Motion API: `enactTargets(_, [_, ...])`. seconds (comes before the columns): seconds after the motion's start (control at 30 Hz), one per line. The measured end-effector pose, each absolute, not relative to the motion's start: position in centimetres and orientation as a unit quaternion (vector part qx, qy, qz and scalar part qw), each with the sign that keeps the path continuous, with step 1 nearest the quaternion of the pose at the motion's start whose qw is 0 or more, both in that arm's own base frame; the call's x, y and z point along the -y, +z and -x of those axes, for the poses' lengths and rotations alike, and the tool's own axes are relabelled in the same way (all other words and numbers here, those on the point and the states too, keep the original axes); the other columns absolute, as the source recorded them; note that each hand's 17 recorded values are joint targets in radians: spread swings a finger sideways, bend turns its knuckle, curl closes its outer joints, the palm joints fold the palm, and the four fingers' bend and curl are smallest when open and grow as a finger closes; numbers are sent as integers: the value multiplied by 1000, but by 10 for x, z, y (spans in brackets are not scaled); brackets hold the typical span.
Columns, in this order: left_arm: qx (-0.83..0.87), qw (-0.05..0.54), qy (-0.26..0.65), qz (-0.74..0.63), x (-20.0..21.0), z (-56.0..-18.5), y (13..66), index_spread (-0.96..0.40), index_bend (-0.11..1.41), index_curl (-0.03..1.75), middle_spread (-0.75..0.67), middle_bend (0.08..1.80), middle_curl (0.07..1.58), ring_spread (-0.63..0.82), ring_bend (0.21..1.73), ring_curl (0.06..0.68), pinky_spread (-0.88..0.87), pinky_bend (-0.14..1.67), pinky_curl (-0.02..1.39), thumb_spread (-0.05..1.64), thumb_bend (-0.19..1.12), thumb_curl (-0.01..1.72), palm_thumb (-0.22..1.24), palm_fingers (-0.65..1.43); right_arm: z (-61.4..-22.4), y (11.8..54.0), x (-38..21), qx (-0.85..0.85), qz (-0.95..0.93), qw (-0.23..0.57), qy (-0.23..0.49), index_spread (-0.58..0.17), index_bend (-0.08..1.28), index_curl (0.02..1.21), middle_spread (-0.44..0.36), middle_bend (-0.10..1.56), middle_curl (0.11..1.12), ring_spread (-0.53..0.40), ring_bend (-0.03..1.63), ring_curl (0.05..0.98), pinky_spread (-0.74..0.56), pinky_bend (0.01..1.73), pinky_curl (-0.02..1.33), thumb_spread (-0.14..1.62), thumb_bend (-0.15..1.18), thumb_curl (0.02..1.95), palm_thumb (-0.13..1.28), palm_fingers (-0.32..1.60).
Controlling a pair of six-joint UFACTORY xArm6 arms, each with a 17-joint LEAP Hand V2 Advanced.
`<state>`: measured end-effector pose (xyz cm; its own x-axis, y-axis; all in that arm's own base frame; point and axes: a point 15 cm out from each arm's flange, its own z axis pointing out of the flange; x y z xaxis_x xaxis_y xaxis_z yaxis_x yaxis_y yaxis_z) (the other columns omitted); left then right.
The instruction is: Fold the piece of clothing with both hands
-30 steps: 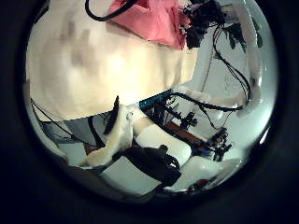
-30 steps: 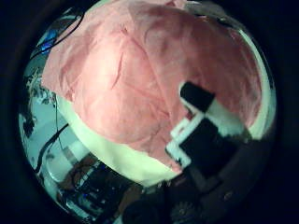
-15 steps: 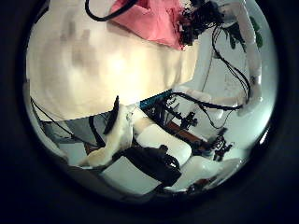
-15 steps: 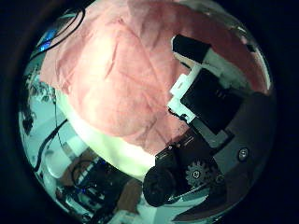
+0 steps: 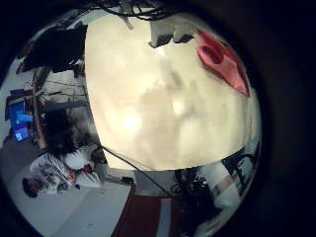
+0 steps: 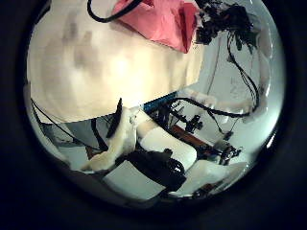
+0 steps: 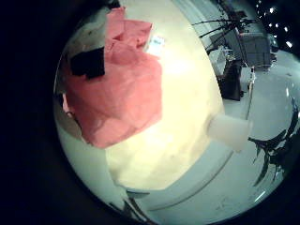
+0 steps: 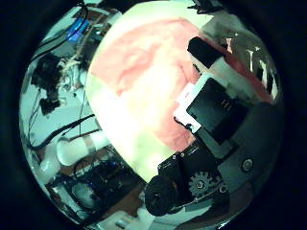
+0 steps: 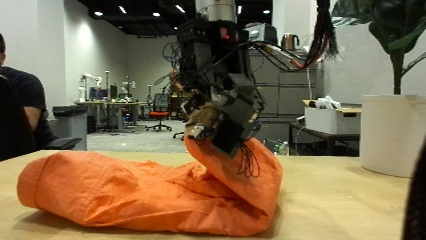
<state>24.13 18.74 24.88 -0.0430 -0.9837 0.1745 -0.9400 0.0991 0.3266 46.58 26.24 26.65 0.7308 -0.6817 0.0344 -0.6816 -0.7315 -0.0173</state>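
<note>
Tan table (image 9: 349, 216) bears orange garment (image 9: 133, 195), fold pinched by right hand (image 9: 224, 120).

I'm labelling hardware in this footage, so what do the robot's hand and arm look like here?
In the outside view, a hand is a blocky cluster of black parts with a few lighter pieces, hanging from a white arm that enters from above. The right thumb side palm view shows black and white finger segments and a black geared part on the body.

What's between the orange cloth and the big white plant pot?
Nothing. The outside view shows only bare light wooden table between the crumpled orange cloth and the tall white plant pot.
</note>
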Motion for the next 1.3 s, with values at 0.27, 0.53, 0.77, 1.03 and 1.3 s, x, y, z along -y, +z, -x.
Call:
enactTargets(0.27, [721,176,-59,-668,-189,-239,250,179,156,257,410,187,279,607,347,220,543,248,316,1186,-17,310,491,-29,-456,306,-284,-347,936,35,-38,-291,1105,962,-150,1348,870,-269,1352,798,-280,1206,923,1012,233,1118,1142,964])
enactTargets(0.53, [714,177,-52,-676,-197,-232,251,179,156,263,410,186,279,607,345,220,544,247,317,1190,-17,307,486,-29,-429,350,-352,-295,950,94,-36,-274,1123,970,-143,1367,878,-266,1352,837,-256,1185,996,1021,255,1264,1095,949])
enactTargets(0.77, [691,162,-36,-703,-219,-224,262,179,160,268,406,187,280,605,350,224,543,241,316,1192,-16,304,487,-21,-404,358,-440,-231,963,137,5,-267,1128,971,-141,1373,881,-266,1346,856,-248,1168,1036,1028,269,1355,1070,945])
enactTargets(1.03, [682,162,-23,-713,-231,-211,269,179,182,292,393,186,283,603,339,224,535,223,313,1194,-13,305,504,-2,-415,279,-469,-227,965,125,43,-265,1110,976,-143,1365,880,-269,1343,877,-256,1147,1074,1064,248,1445,968,926])
enactTargets(1.3, [680,163,-22,-714,-233,-205,270,175,183,319,389,183,280,602,330,222,534,210,312,1194,-13,313,529,8,-442,269,-444,-246,961,121,45,-286,624,884,-137,1110,806,-272,1355,820,-399,1086,975,1169,94,1228,766,377])
